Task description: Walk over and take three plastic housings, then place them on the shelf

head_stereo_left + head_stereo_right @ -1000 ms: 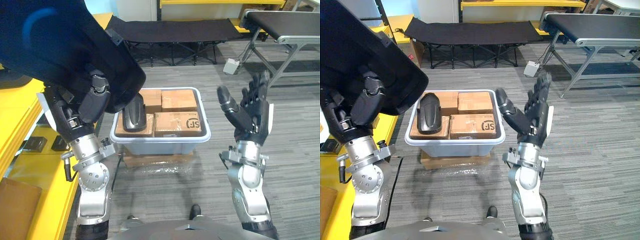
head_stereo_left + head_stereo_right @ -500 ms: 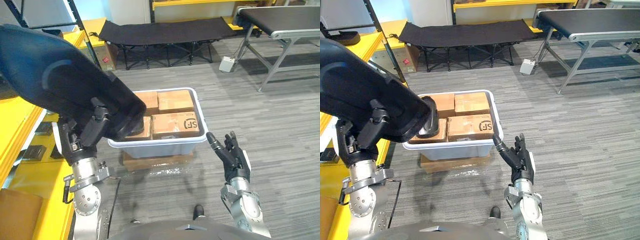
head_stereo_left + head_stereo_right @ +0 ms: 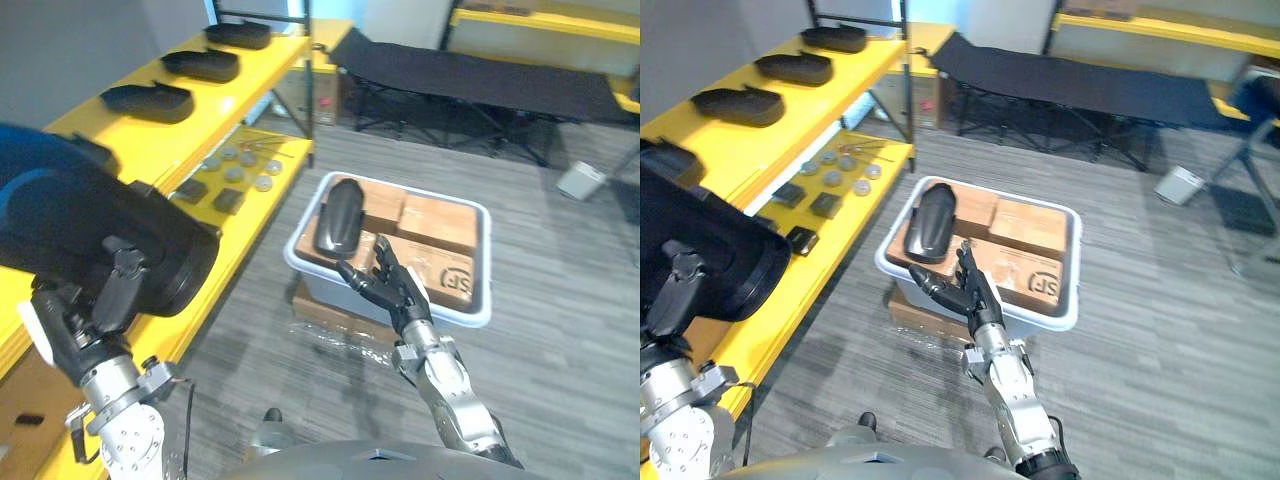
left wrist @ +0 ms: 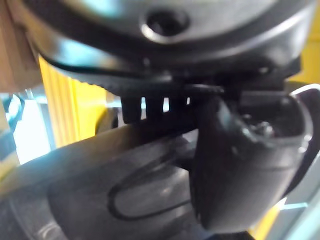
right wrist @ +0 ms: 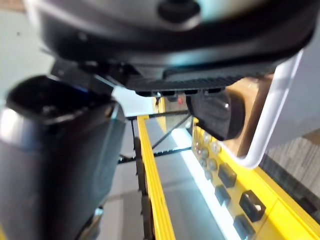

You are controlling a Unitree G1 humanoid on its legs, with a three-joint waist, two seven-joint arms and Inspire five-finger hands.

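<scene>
Left hand: the left hand point(image 3: 112, 300) is curled round the rim of a large dark held housing point(image 3: 95, 235), carried raised just beside the yellow shelf point(image 3: 235, 80) — the left wrist view shows thumb and fingers clamped on its edge
Right hand: the right hand point(image 3: 383, 285) holds nothing, its fingers straight and spread, and hovers over the near side of the bin point(image 3: 488, 268)
Bin: white, on the floor next to the shelf, packed with cardboard boxes point(image 3: 440, 222); one bin housing point(image 3: 335, 215) lies on top of them at the end nearer the shelf
Shelf, top level: four shelf housings point(image 3: 140, 100) lie in a row, apart from one another
Shelf, lower level: small parts point(image 3: 235, 175) are scattered on it, with no housing among them
Done so far: one housing is in hand and close to the shelf — the picking-up for this piece looks finished
Unclear: whether the four on the top level count toward the task's three cannot be told from here
Left to do: set the held housing down on the shelf; if more are owed, the one in the bin is the likely next, and the free right hand is nearest to it
</scene>
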